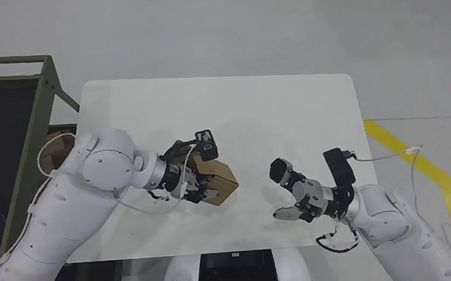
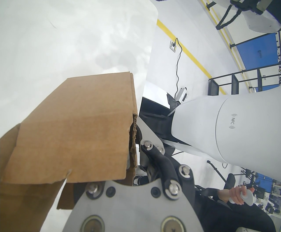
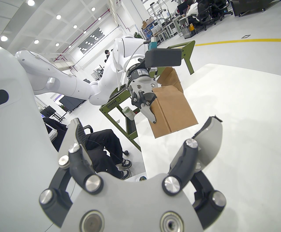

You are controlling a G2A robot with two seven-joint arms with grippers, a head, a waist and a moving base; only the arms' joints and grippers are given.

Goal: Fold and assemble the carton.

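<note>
Carton [image 1: 219,180]: brown, partly folded, over the surface [image 1: 286,112] near its robot-side edge.
Left end effector [image 1: 204,191]: we see it clamped on the carton.
Right end effector [image 3: 142,131]: fingers apart, near the carton.

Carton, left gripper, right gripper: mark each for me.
carton [image 1: 222,182], top view, its upper face.
left gripper [image 1: 202,185], top view, between fingertips clamping the carton's edge.
right gripper [image 3: 143,124], right wrist view, midway between its open fingertips.
</note>
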